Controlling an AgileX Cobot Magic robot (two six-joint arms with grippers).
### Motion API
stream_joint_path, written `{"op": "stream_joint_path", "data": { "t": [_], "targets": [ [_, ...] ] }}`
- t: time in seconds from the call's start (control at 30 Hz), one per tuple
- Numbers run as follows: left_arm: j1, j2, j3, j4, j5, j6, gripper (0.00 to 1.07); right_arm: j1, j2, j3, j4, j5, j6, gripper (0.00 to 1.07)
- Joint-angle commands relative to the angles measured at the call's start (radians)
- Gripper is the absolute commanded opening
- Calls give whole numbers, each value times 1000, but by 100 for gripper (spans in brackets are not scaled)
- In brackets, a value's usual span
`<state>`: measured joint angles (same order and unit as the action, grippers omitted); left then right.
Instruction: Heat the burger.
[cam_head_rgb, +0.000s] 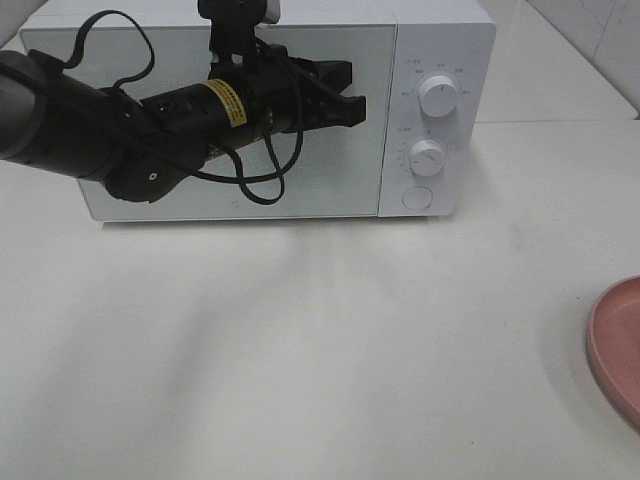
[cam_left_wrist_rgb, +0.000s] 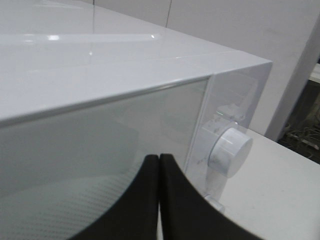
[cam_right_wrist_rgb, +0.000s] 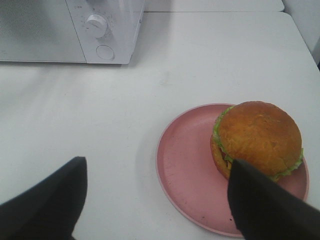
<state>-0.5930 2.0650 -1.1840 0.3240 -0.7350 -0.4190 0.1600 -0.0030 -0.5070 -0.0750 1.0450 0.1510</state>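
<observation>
The glossy round burger (cam_right_wrist_rgb: 257, 137) sits on a smooth pink plate (cam_right_wrist_rgb: 187, 172) below and ahead of the right gripper's (cam_right_wrist_rgb: 157, 200) spread fingers; the left gripper (cam_left_wrist_rgb: 159, 165), pinched closed, faces the microwave's (cam_head_rgb: 440, 40) glass door.

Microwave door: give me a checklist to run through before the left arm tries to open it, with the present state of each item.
1. Microwave door shut: ok, the glass panel sits flush with the body.
2. Left gripper at the door: ok, it hangs in front of the glass near the control side.
3. Left jaws ready to hook the door edge: not ok, they are pressed together.
4. Burger ready on the pink plate: ok, it sits upright toward one side of the plate.
5. Right gripper free: ok, jaws open above the table, holding nothing.
6. Microwave cavity free: cannot tell, the glass hides it.
</observation>
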Motion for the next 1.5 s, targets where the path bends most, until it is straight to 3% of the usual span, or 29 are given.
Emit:
{"op": "stream_joint_path", "data": {
  "t": [0.03,0.07,0.1,0.13,0.17,0.27,0.47,0.53,0.57,0.6,0.63,0.67,0.7,1.0,1.07,1.17,1.23,1.27,1.3,1.33,1.37,1.43,1.5],
  "targets": [
    [54,6,-45,10,33,-99,0,-8,-28,1,0,-6,-14,75],
    [54,-12,-35,99,55,-184,0,-8,-28,1,0,-6,-14,75],
    [54,-12,-35,99,55,-184,0,-8,-28,1,0,-6,-14,75],
    [54,-34,-11,199,55,-244,0,-8,-28,1,0,-6,-14,75],
    [54,-49,5,239,56,-269,0,-8,-28,1,0,-6,-14,75],
    [49,-108,83,291,106,-306,3,-8,-28,1,0,-6,-14,75],
    [19,-176,134,273,318,-298,12,-8,-28,1,0,-6,-14,75],
    [-18,-234,151,276,475,-301,30,-8,-28,1,0,-6,-14,75],
    [-18,-234,151,276,475,-301,30,-8,-28,1,0,-6,-14,75],
    [-49,-264,153,283,574,-301,55,-8,-28,1,0,-6,-14,75],
    [-49,-264,153,283,574,-301,55,-8,-28,1,0,-6,-14,75],
    [-83,-291,153,283,646,-300,86,-8,-28,1,0,-6,-14,75],
    [-116,-316,153,281,730,-302,101,-8,-28,1,0,-6,-14,75],
    [-201,-388,153,262,969,-302,100,-8,-28,1,0,-6,-14,75],
    [-221,-432,153,194,1102,-301,100,-8,-28,1,0,-6,-14,75],
    [-225,-447,153,156,1148,-300,100,-8,-28,1,0,-6,-14,75],
    [-215,-496,153,24,1284,-230,100,-8,-28,1,0,-6,-14,75],
    [-215,-496,153,24,1284,-230,100,-8,-28,1,0,-6,-14,75],
    [-208,-507,153,-11,1314,-192,100,-8,-28,1,0,-6,-14,75],
    [-186,-527,153,-77,1369,-110,100,-8,-28,1,0,-6,-14,75],
    [-186,-527,153,-77,1369,-110,100,-8,-28,1,0,-6,-14,75],
    [-135,-555,153,-197,1467,-1,100,-8,-28,1,0,-6,-14,75],
    [-112,-567,153,-240,1499,32,100,-8,-28,1,0,-6,-14,75]
  ]
}}
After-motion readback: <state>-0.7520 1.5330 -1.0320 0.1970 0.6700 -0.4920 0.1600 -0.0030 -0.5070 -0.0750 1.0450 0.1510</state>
